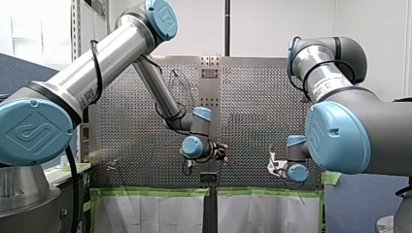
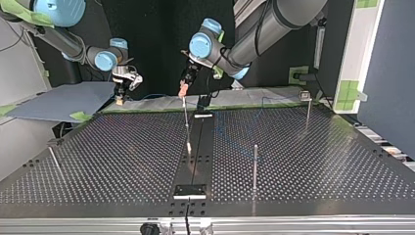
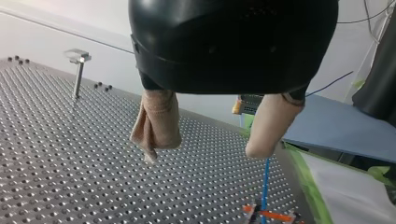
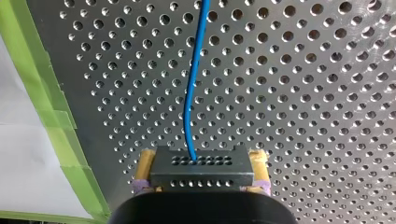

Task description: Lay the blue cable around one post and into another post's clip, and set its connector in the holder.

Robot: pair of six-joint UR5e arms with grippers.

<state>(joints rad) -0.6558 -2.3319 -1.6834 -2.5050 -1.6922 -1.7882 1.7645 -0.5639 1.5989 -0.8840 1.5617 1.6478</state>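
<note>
In the right wrist view my right gripper (image 4: 201, 163) is shut on a black connector (image 4: 201, 171), held between its yellow pads (image 4: 145, 169). The blue cable (image 4: 190, 88) runs out of the connector and away over the perforated table (image 4: 303, 93). My left gripper (image 3: 205, 151) hangs open above the table, its beige pads (image 3: 158, 122) wide apart with nothing between them. Beyond it the blue cable (image 3: 266, 179) shows again. In the top view my right gripper (image 2: 122, 90) is at the far left edge and my left gripper (image 2: 185, 88) is near the far middle.
A post with a clip on top (image 2: 307, 105) stands at the top view's far right, a plain post (image 2: 255, 164) nearer the middle, and a thin post (image 2: 54, 159) at the left. A black holder plate (image 2: 190, 190) sits at the near middle. Green tape (image 4: 51, 116) lines the table's edge.
</note>
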